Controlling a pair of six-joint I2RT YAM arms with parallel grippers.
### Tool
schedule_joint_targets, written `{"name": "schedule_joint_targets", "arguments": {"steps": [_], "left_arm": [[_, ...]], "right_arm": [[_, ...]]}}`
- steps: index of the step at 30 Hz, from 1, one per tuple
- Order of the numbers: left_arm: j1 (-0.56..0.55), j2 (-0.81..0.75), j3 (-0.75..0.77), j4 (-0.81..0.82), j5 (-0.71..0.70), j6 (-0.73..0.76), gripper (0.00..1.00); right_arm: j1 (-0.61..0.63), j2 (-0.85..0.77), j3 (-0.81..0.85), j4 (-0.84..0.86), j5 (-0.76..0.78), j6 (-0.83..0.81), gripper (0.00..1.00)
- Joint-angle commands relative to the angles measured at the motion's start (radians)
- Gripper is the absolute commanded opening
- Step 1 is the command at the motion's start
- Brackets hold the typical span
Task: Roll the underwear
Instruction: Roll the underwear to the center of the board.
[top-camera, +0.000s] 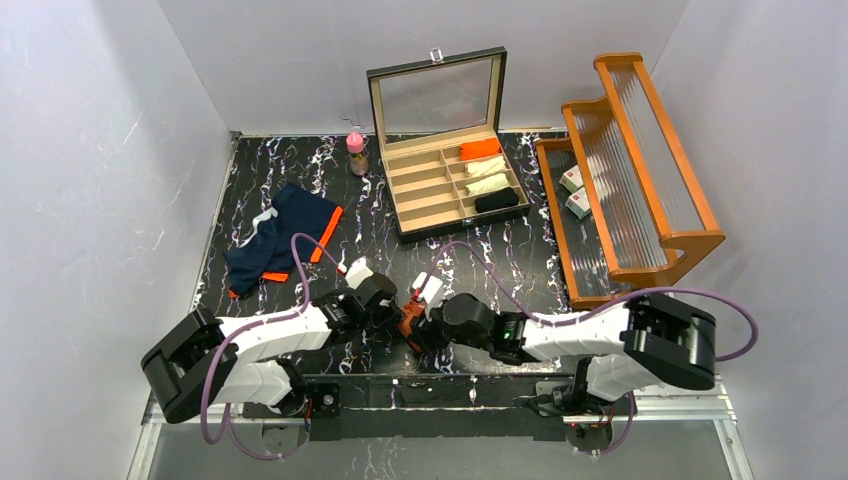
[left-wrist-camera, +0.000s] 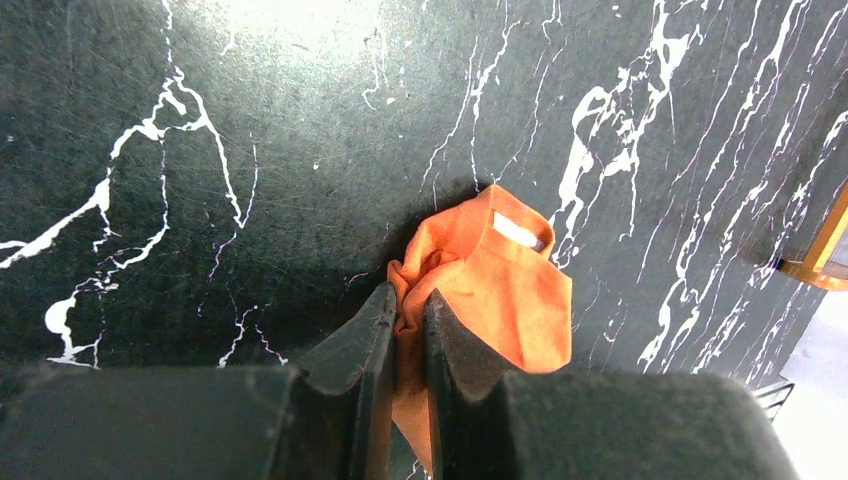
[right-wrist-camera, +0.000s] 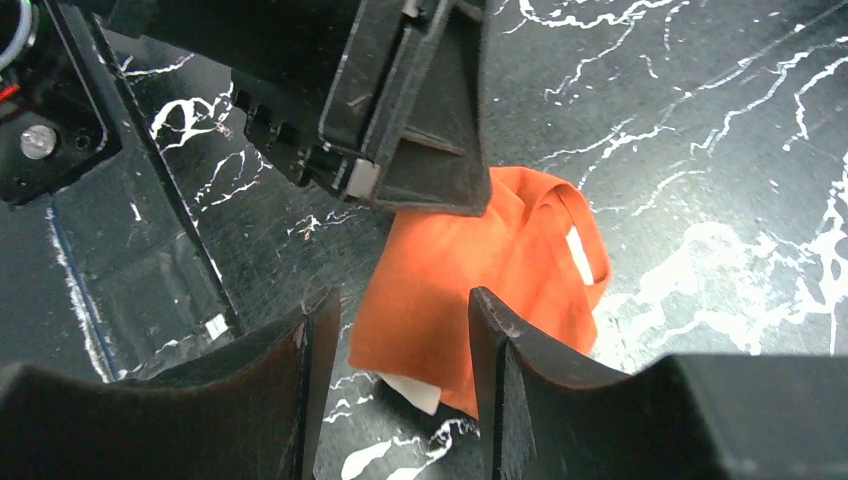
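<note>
- Underwear, orange pair (left-wrist-camera: 500, 300): a bunched fold of it is pinched in the left gripper (left-wrist-camera: 405, 305), whose jaws stand almost closed on the cloth.
- Right gripper (right-wrist-camera: 400, 305) hangs open and holds nothing. The pair's loose edge lies between and just beyond its fingers, draped onto the table (right-wrist-camera: 700, 100).
- Step in hand, by my judgement: rolling this pair. Hold the left pinch firm as an anchor, bring the right jaws low onto the loose edge, and turn evenly for a tight roll.
- Farther out, the navy pair (top-camera: 280, 240) lies spread on the table, well apart to the left.
</note>
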Motion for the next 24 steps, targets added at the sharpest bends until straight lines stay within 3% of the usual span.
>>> {"name": "schedule_joint_targets", "arguments": {"steps": [1, 6, 12, 15, 21, 24], "left_arm": [[-0.003, -0.021, 0.022, -0.073, -0.053, 0.0, 0.0], [-0.003, -0.04, 0.024, -0.091, -0.06, -0.005, 0.0], [-0.003, -0.069, 0.01, -0.099, -0.071, -0.017, 0.06], [-0.004, -0.092, 0.001, -0.107, -0.082, -0.027, 0.19], [-0.003, -0.147, -0.016, -0.081, -0.09, -0.025, 0.58], [-0.003, -0.16, -0.027, -0.038, -0.07, 0.005, 0.64]], "right_arm": [[0.04, 0.098, 0.077, 0.039, 0.07, -0.049, 0.56], [0.062, 0.176, 0.062, 0.015, 0.142, -0.014, 0.46], [0.062, 0.192, -0.01, 0.036, 0.146, 0.056, 0.23], [0.04, 0.182, -0.085, 0.15, 0.053, 0.132, 0.14], [-0.107, 0.215, -0.241, 0.482, -0.237, 0.39, 0.12], [-0.17, 0.266, -0.297, 0.622, -0.308, 0.514, 0.12]]}}
